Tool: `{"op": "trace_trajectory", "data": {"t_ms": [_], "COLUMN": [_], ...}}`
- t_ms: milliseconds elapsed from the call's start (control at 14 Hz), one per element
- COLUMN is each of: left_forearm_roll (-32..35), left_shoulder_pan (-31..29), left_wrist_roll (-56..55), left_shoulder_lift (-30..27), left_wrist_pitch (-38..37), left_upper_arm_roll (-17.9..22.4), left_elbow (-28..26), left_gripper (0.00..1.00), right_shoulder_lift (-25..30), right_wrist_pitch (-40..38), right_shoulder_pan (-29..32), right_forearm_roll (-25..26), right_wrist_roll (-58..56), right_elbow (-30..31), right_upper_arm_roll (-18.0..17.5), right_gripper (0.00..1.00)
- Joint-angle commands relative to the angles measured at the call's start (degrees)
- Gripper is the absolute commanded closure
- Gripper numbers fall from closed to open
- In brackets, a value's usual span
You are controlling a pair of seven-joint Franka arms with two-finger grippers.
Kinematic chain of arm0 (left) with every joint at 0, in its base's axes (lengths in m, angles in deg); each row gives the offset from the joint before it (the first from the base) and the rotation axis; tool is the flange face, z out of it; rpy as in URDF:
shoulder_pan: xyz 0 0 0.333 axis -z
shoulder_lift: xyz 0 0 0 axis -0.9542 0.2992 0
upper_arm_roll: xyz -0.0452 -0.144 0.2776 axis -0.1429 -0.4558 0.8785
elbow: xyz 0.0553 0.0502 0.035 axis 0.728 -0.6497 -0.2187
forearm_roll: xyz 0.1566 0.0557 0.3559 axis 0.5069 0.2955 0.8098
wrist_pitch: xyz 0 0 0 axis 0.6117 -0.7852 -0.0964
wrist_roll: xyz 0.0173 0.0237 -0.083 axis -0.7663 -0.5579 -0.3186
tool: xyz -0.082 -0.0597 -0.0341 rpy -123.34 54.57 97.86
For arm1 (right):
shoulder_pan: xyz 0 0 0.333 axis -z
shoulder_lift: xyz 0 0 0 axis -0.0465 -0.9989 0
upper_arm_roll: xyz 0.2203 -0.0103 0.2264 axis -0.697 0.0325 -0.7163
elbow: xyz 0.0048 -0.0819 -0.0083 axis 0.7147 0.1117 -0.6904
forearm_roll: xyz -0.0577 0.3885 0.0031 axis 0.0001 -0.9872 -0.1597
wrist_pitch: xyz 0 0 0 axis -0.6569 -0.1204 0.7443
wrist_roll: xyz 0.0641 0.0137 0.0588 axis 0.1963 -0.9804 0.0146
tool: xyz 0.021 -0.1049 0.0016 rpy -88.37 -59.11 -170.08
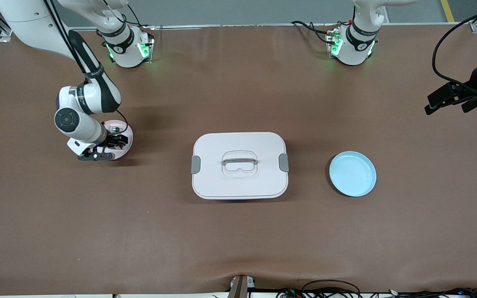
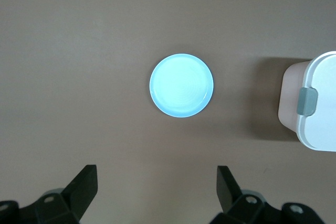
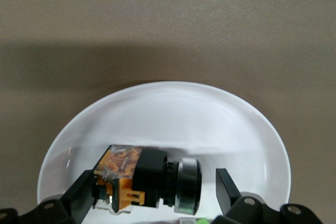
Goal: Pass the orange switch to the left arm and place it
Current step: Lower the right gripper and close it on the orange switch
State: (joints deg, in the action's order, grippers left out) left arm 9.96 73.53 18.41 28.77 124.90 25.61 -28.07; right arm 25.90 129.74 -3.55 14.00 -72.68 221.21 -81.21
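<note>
On the pink plate: the orange switch (image 3: 147,178) lies on its side, orange end toward one finger, silver ring toward the other.
Pink plate: it (image 1: 126,131) sits toward the right arm's end of the table, mostly covered by the wrist above it; it looks white in the right wrist view (image 3: 163,114).
Right gripper: it (image 1: 105,150) is low over the pink plate, fingers (image 3: 80,195) spread with the switch between them, not pinching it.
Box: it (image 1: 239,164) stands mid-table, lid on, grey clips at both ends, between the two plates.
Blue plate: it (image 1: 352,173) rests toward the left arm's end, near the box but apart from it.
Left gripper: it (image 1: 449,99) hangs high at the left arm's end of the table, waiting, fingers (image 2: 84,184) spread wide with nothing between them.
Table: brown mat (image 1: 238,240) across the whole top.
</note>
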Motion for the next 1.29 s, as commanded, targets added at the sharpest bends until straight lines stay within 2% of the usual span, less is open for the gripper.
{"op": "trace_trajectory", "data": {"t_ms": [0,429,500,571,714,786,857,929,1214], "left_forearm_roll": [-1.0,-1.0,-1.0,-1.0,-1.0,-1.0,-1.0,-1.0,-1.1], "left_shoulder_pan": [0.0,0.0,-0.1,-0.1,-0.1,-0.1,-0.1,0.0,0.0], "left_wrist_roll": [1.1,1.2,1.2,1.1,1.2,1.2,1.2,1.2,1.2], "left_shoulder_lift": [0.4,0.4,0.4,0.4,0.5,0.6,0.6,0.6,0.6], "left_wrist_pitch": [-0.3,-0.3,-0.3,-0.3,-0.3,-0.3,-0.3,-0.3,-0.3], "left_upper_arm_roll": [0.0,0.0,0.1,0.1,0.0,0.1,0.1,0.0,0.0], "left_elbow": [1.0,1.0,1.0,1.0,1.0,1.0,1.0,1.0,1.6], "left_gripper": [0.00,0.00,0.00,0.00,0.00,0.00,0.00,0.00,0.00], "right_shoulder_lift": [0.4,0.4,0.4,0.4,0.4,0.4,0.4,0.4,2.6], "right_wrist_pitch": [0.8,0.7,0.6,0.5,0.5,0.5,0.4,0.0,-4.9], "right_shoulder_pan": [1.4,1.5,1.5,1.5,1.5,1.6,1.8,2.0,2.1], "right_forearm_roll": [1.5,1.5,1.5,1.5,1.5,1.5,1.5,1.5,0.8], "right_wrist_roll": [0.9,0.9,0.9,1.0,1.1,1.3,1.6,1.7,3.5], "right_elbow": [0.8,1.0,1.0,1.0,0.9,0.8,0.8,0.7,0.0], "right_upper_arm_roll": [-0.5,-0.5,-0.5,-0.5,-0.5,-0.5,-0.5,-0.6,-1.1], "right_gripper": [0.00,0.00,0.03,0.19,0.56,0.78,0.92,1.00,1.00]}}
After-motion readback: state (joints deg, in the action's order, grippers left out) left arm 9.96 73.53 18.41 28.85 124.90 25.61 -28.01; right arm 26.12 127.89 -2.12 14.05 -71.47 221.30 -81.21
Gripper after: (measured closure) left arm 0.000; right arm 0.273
